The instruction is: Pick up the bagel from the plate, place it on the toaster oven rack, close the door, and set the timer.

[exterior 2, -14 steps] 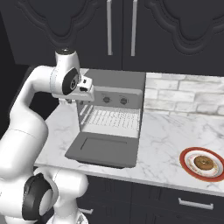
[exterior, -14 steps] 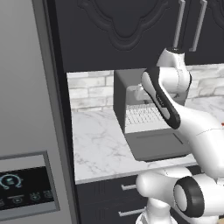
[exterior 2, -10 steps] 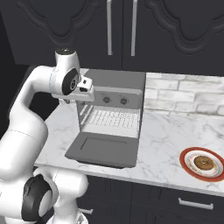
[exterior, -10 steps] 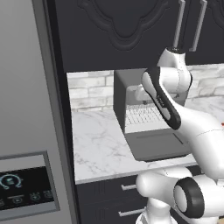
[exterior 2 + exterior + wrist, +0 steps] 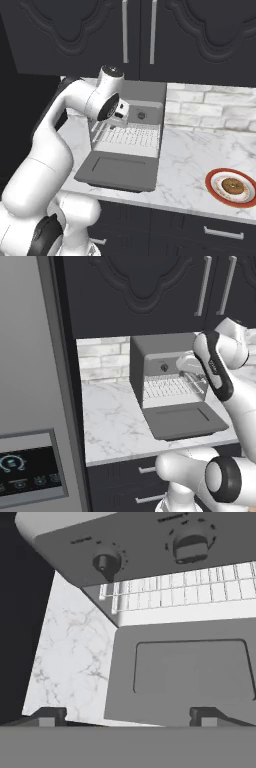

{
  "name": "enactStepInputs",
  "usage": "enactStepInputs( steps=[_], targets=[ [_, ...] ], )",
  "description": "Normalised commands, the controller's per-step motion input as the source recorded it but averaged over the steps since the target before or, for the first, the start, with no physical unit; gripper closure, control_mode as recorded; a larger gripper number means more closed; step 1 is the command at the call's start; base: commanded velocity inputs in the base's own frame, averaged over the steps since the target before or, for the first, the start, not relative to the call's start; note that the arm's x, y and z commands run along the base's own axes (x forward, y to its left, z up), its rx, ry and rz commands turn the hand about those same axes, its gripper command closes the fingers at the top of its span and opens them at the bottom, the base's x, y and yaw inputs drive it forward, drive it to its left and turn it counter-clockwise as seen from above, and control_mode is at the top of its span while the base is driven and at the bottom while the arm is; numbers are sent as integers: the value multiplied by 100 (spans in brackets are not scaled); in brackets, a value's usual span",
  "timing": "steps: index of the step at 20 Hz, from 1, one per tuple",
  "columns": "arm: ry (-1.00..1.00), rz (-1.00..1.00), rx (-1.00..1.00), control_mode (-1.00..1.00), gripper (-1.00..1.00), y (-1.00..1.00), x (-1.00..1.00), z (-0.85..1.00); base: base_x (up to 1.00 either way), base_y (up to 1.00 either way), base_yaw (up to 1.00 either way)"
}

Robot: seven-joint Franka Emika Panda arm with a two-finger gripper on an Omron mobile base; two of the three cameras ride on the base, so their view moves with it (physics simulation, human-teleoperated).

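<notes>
The bagel lies on the red-rimmed plate at the counter's right front, far to the right of the arm. The grey toaster oven stands with its door folded down flat. Inside it, the toaster oven rack is bare. My gripper hovers above the open door, in front of the oven's control strip. It is open, with its fingertips wide apart and nothing between them.
Three knobs sit on the oven's front strip above the rack. Marble counter stretches between oven and plate. Dark cabinets hang overhead, a brick wall stands behind, and a tall grey fridge stands at the left.
The arm has swung to the right and slightly down, carrying the open gripper from the oven's left side to in front of its control strip. Oven, plate and bagel have not moved.
</notes>
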Motion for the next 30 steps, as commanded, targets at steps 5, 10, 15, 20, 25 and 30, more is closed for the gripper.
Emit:
enactStepInputs(
  steps=[5, 10, 15, 20, 25, 30],
  targets=[
    [-2, 0, 31, -100, -100, -57, -13, -7, 0, 0, 0],
    [-7, -1, 31, -100, -100, -44, -3, -9, 0, 0, 0],
    [-9, -9, 26, -100, -100, -31, 0, -22, 0, 0, 0],
    [-3, -12, 20, -100, -100, -11, 0, -22, 0, 0, 0],
    [0, -17, 14, -100, -100, 0, 14, -20, 0, 0, 0],
    [0, -20, 11, -100, -100, 0, 32, -23, 0, 0, 0]
  ],
)
